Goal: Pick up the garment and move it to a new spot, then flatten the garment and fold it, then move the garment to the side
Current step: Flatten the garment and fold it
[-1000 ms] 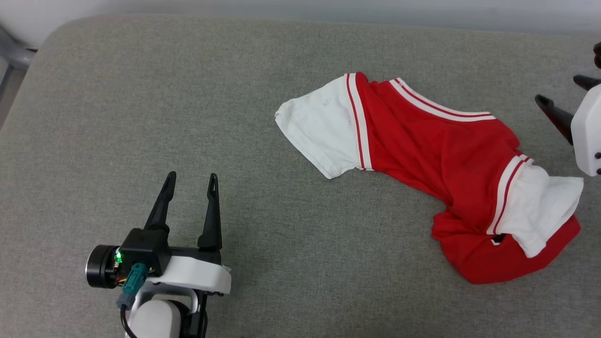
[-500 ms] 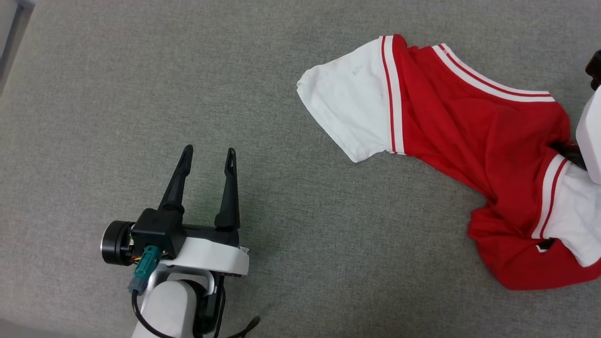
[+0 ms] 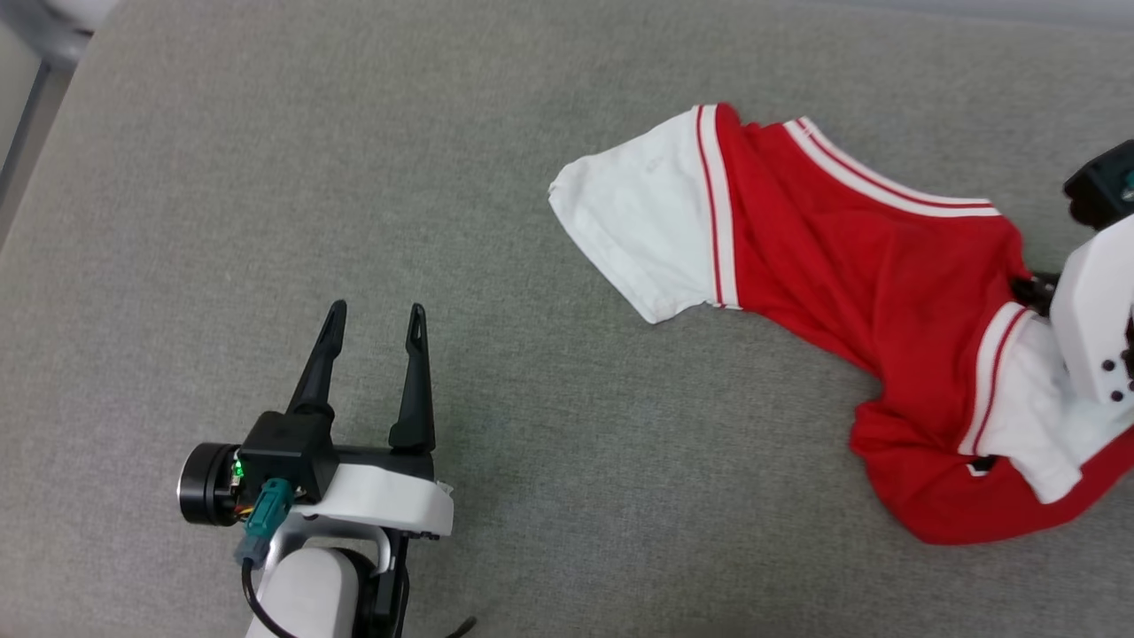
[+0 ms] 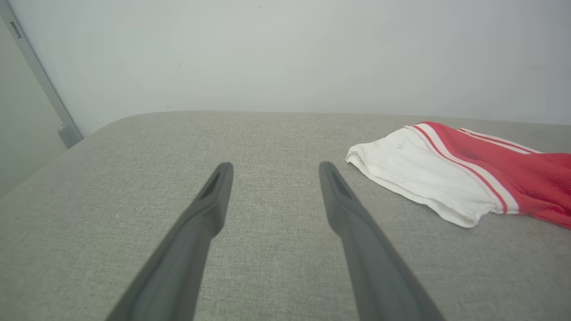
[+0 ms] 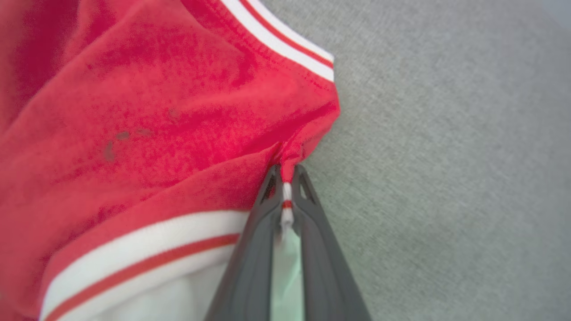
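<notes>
The garment [image 3: 868, 266], a red T-shirt with white sleeves and striped trim, lies crumpled across the right of the grey cushion [image 3: 532, 496]. One white sleeve [image 3: 642, 221] points left; the other is bunched under my right arm. My right gripper [image 5: 286, 174] is shut on the garment, pinching a fold of red cloth and striped trim at its right edge [image 3: 1019, 279]. My left gripper [image 3: 374, 312] stands open at the lower left, well apart from the garment [image 4: 446, 178], with nothing between its fingers [image 4: 214, 196].
The cushion's left edge [image 3: 35, 168] drops off beside a pale metal frame [image 3: 27, 115]. A light wall [image 4: 285, 53] rises behind the cushion. Bare grey fabric stretches between my left gripper and the shirt.
My right gripper came in from the right, fingers apart, and has shut on the garment's right edge. The head camera shifted. The left gripper has stayed open.
</notes>
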### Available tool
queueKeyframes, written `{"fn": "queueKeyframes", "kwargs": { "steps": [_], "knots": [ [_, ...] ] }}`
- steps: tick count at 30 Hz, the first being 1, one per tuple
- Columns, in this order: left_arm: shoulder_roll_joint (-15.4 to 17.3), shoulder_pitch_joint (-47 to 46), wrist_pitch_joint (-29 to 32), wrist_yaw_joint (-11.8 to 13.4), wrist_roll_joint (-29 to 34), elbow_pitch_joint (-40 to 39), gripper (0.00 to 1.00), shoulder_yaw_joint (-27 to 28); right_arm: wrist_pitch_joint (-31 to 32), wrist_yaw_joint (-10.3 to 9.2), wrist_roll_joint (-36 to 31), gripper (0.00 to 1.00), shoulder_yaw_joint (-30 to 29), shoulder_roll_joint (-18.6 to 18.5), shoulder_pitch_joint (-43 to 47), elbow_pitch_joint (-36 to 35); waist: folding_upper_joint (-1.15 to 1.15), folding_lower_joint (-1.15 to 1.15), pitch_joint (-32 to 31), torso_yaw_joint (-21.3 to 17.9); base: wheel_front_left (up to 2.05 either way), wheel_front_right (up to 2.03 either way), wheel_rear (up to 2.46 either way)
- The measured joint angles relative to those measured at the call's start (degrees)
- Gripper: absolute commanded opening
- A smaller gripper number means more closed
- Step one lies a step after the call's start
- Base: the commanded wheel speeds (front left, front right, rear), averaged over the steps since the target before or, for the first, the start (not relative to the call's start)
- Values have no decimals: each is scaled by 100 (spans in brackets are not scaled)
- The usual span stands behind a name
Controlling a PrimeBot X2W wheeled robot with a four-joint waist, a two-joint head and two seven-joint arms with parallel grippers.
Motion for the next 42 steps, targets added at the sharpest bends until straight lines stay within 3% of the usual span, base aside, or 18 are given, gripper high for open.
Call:
{"fn": "queueKeyframes", "kwargs": {
  "steps": [5, 6, 8, 15, 21, 26, 31, 37, 42],
  "knots": [
    [0, 190, 0, -10, 42, -3, 100, 93, -726, 0, 132, 0, -66, -399, 102, -489, 0, 0, -319, -166, 0, 0, 0],
    [0, 296, 0, -9, 47, -22, 100, 138, -923, 0, 175, 0, -200, -704, 276, -815, 0, -1, -457, -287, 0, 0, 0],
    [-1, 337, 0, -9, 47, -36, 100, 147, -1006, 0, 198, 0, -368, -922, 358, -992, 0, -1, -518, -353, 0, 0, 0],
    [0, 389, 0, -5, 40, -110, 100, 156, -810, 1, 96, 0, -1104, -1466, 465, -1486, 0, -1, -515, -408, 0, 0, 0],
    [-2, 327, 0, 29, -40, -197, 100, 25, -240, 0, -233, 0, -1446, -1539, 190, -1597, 0, -1, -322, -309, 0, 0, 0],
    [0, 153, 0, 81, -141, -219, 100, -105, 116, 1, -689, 0, -1287, -1133, -338, -1245, 0, -1, -77, -151, 0, 0, 0],
    [0, -13, 0, 112, -240, -204, 100, -194, 222, 0, -1084, 0, -883, -503, -850, -491, 0, 0, 177, 77, 0, 0, 0],
    [0, -113, 0, 155, -316, -198, 100, -260, -420, 0, -1178, 0, -519, 382, -1193, 508, 0, 0, 426, 352, 0, 0, 0],
    [0, -151, 0, 178, -334, -200, 100, -309, -881, 0, -1095, 0, 105, 914, -1308, 1011, 0, 0, 528, 512, 0, 0, 0]
  ]
}}
